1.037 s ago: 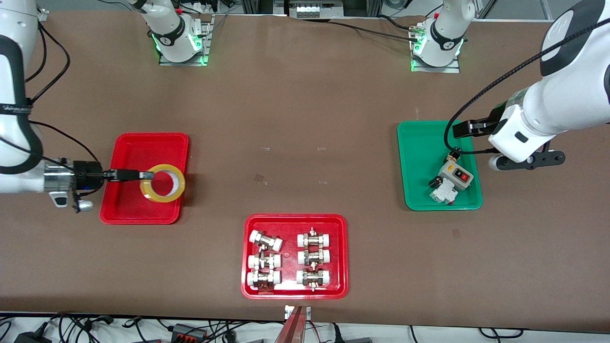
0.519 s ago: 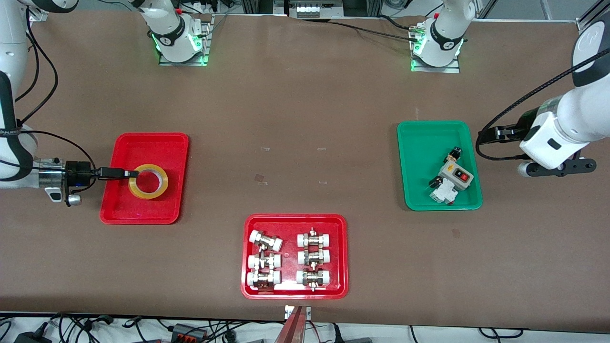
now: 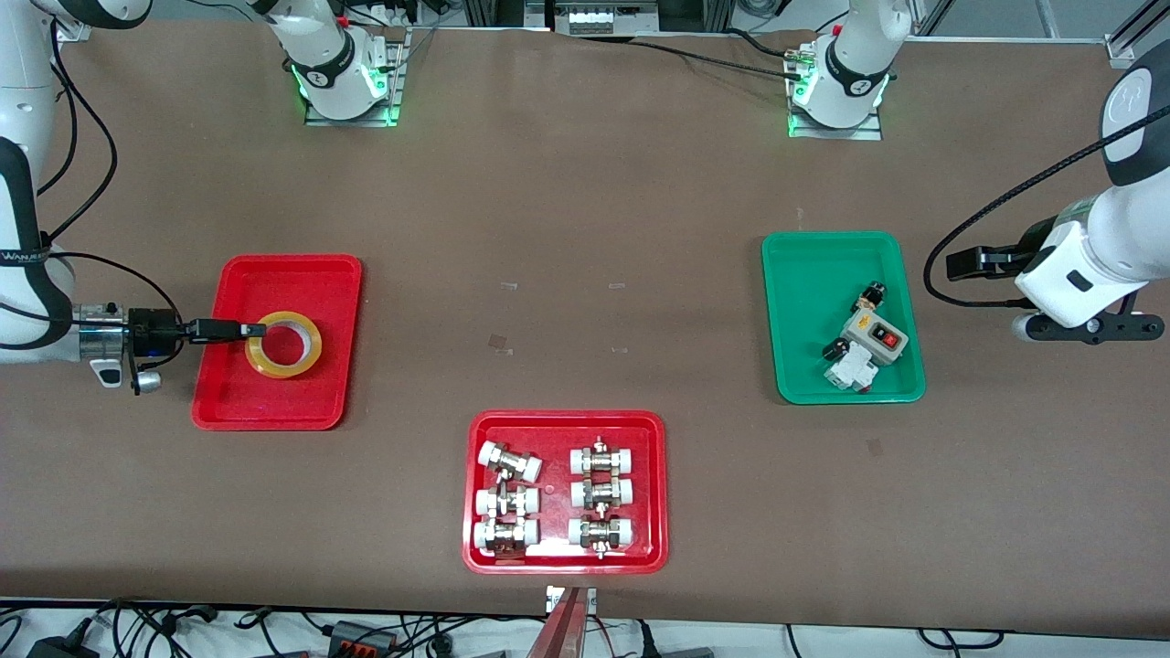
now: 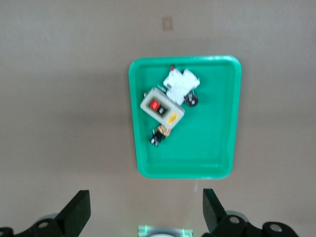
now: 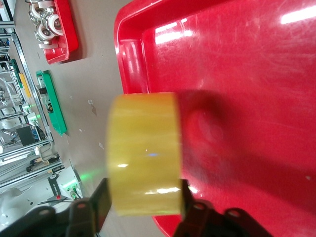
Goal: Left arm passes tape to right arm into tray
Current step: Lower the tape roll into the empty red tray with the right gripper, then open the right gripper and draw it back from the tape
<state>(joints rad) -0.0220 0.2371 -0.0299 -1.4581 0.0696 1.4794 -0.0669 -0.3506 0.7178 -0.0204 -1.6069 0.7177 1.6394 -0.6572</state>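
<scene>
Yellow tape (image 3: pixel 283 344) was low over the plain red tray (image 3: pixel 274 411) at the right arm's end of the table. The right gripper (image 3: pixel 245 330) was opening at the roll's edge, letting it go. The left gripper (image 4: pixel 146 210) was spread wide with nothing in it, waiting in the air beside the green tray (image 3: pixel 804 274).

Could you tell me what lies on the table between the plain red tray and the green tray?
Only bare brown table with a few small tape marks separates the red tray from the green tray, as the front view shows.
</scene>
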